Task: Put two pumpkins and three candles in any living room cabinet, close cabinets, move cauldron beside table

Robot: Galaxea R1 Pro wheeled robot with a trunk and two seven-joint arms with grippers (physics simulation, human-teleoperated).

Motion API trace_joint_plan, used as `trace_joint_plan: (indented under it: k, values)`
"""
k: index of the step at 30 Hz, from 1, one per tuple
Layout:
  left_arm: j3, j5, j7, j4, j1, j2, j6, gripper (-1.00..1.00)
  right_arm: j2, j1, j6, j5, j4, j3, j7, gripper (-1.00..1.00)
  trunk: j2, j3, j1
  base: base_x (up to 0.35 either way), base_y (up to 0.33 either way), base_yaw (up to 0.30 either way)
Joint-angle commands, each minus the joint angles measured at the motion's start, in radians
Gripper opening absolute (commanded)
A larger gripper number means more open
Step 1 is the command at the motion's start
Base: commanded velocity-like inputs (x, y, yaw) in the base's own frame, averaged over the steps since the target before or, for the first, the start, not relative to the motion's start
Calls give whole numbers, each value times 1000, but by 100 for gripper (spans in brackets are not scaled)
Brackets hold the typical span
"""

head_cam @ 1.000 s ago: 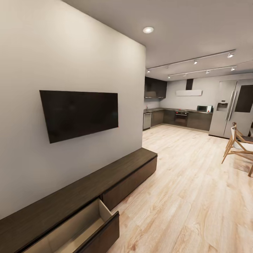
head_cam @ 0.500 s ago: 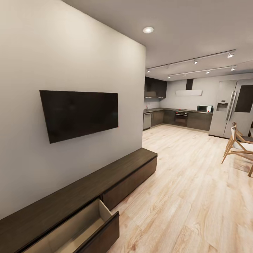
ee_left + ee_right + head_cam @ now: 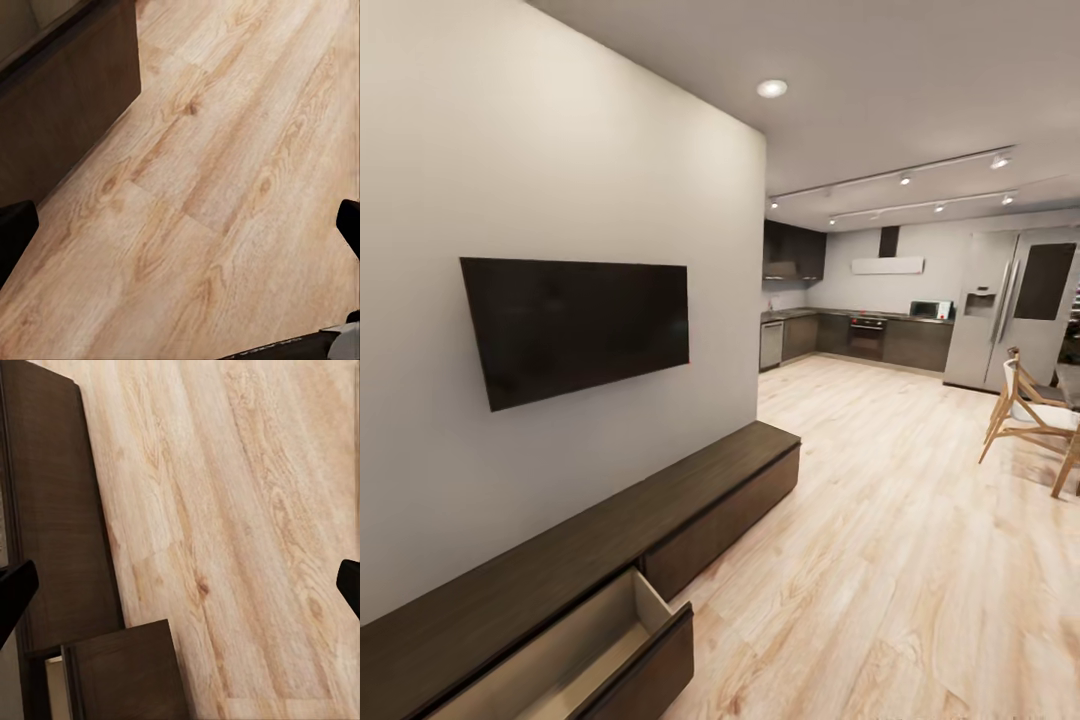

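i'm seeing the cabinet (image 3: 690, 500) running under the tv (image 3: 575, 325), its near drawer (image 3: 610, 650) hanging open; stiff wood, best pushed flat on its front. both grippers' fingers are spread, grasping nothing.

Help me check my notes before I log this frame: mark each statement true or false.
1. One drawer of the cabinet is pulled open. True.
2. A pumpkin sits on the cabinet top. False; the top is bare.
3. The TV hangs on the wall above the cabinet. True.
4. The left pincer grips a candle. False; it is open over bare floor.
5. The right pincer is open. True.
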Motion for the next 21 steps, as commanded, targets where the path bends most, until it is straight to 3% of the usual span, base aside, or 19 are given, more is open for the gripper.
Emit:
trace_joint_plan:
  k: [1,5,21]
  values:
    - [-1,-1,-4,-1,0,0,-2,100,0,-1,9,-9,0,-4,4,100,-1,0,0,0,0,-220]
    - [-1,0,-32,0,-1,1,-2,100,0,-1,8,-9,0,-4,3,100,-1,3,0,0,0,-235]
    - [-1,-3,-34,0,-1,1,-3,100,1,-1,8,-10,0,-3,3,100,-1,18,0,0,0,-251]
